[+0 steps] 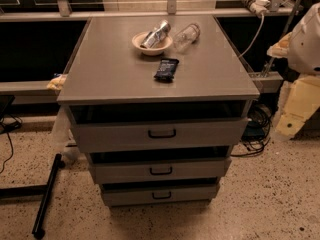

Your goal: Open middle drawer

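Note:
The grey cabinet (pixel 125 69) stands in the middle of the camera view with three drawer fronts stacked below its top. The middle drawer (pixel 200 169) is the mid-sized grey front, and its small black loop handle (pixel 161 171) sits at its centre. A dark gap runs above it. The top drawer (pixel 210 133) is above it and the bottom drawer (pixel 130 196) is below it. My gripper is in view. Its fingers and a white rounded part of my arm (pixel 306 39) show at the right edge, well away from the drawers.
On the cabinet top are a bowl (pixel 145 48) holding a can, a clear plastic bottle (pixel 186 35) and a dark snack bag (pixel 166 69). A black pole (pixel 46 194) lies on the floor at the left. Cables (pixel 255 129) lie at the right.

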